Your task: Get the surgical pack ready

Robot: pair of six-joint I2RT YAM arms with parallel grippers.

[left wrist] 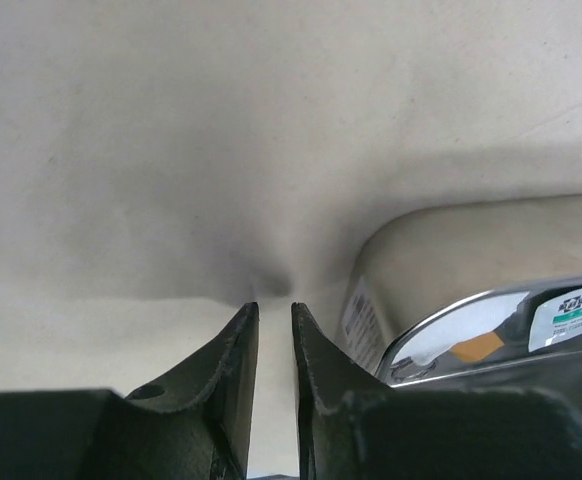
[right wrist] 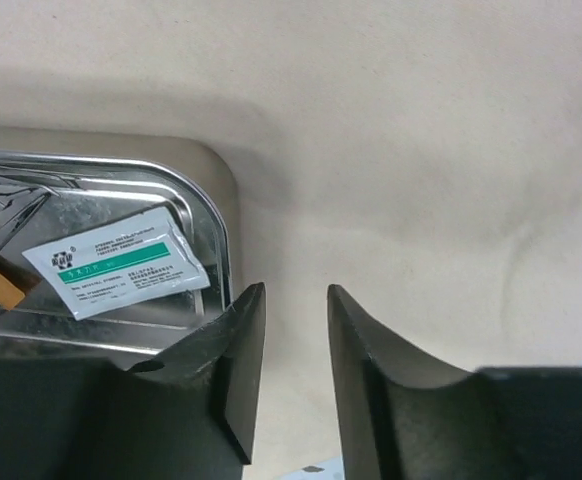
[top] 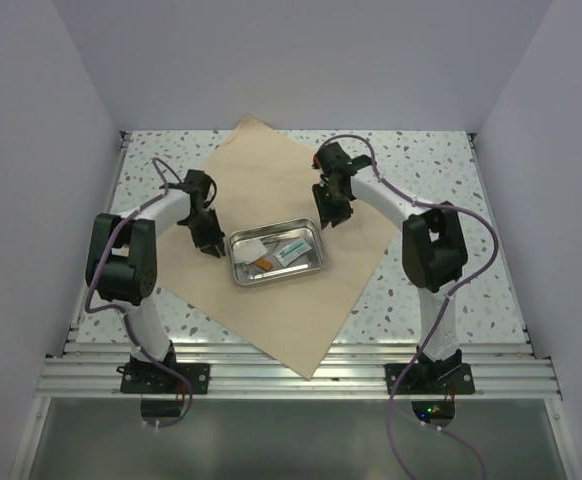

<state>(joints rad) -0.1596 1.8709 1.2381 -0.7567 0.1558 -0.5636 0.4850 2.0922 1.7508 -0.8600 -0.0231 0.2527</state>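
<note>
Sheet (top: 271,190): one, tan, corner over near edge of table (top: 441,170) | tray (right wrist: 221,215): one, mid-sheet, with one green-striped packet (right wrist: 121,265) | left gripper (left wrist: 274,310): fingers (left wrist: 236,380) narrowly apart, empty | right gripper (right wrist: 296,295): wider, empty.

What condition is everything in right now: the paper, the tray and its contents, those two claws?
Tan sheet: spread flat, one small pucker.
Steel tray: upright on the sheet, loaded.
Packet: lying flat in the tray.
Scissors: lying in the tray, partly cropped.
Left gripper: barely open, empty, over the sheet.
Right gripper: open, empty, beside the tray.
</note>
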